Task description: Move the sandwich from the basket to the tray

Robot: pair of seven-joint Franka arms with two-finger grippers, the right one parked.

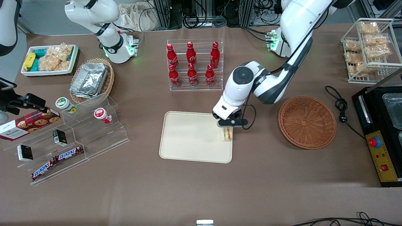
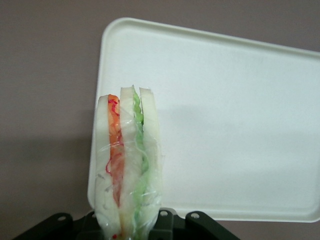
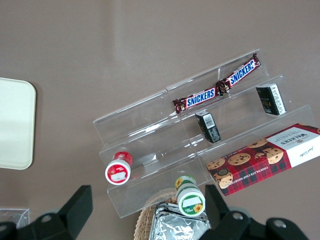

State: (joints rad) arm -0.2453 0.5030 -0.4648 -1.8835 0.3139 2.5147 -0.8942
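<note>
Scanning the front view from the parked arm's end of the tabletop [image 1: 194, 194]: a white bin [image 1: 49, 60] of snacks, a tan wicker basket with foil containers [image 1: 89, 79], and a clear stepped stand [image 1: 70, 141] with two Snickers bars [image 1: 58, 161], small dark boxes, two little jars and a cookie box [image 1: 28, 124]. The right wrist view shows that same stand up close, labels readable, plus one end of the tray [image 1: 188, 138].

Mid-table there's a clear rack of red cola bottles [image 1: 192, 64], farther from the camera than the tray. The gripper [image 1: 231, 125] hangs over the tray's edge on the working arm's side, pinching the sandwich [image 1: 227, 133]. From the front you only get a small blurry wedge under the fingers. The left wrist view is way better: the sandwich [image 2: 127, 160] stands on end in clear wrap, orange-red and green layers between pale bread, gripped at its lower end, with the tray [image 2: 225, 100] below it. Can't tell whether it touches the tray.

Next over is the basket [image 1: 307, 121], no sandwich in it, near the tray but apart. Then a black cable [image 1: 340, 108], a wire rack of bagged snacks [image 1: 369, 47] and a black machine with a red button [image 1: 381, 138].
</note>
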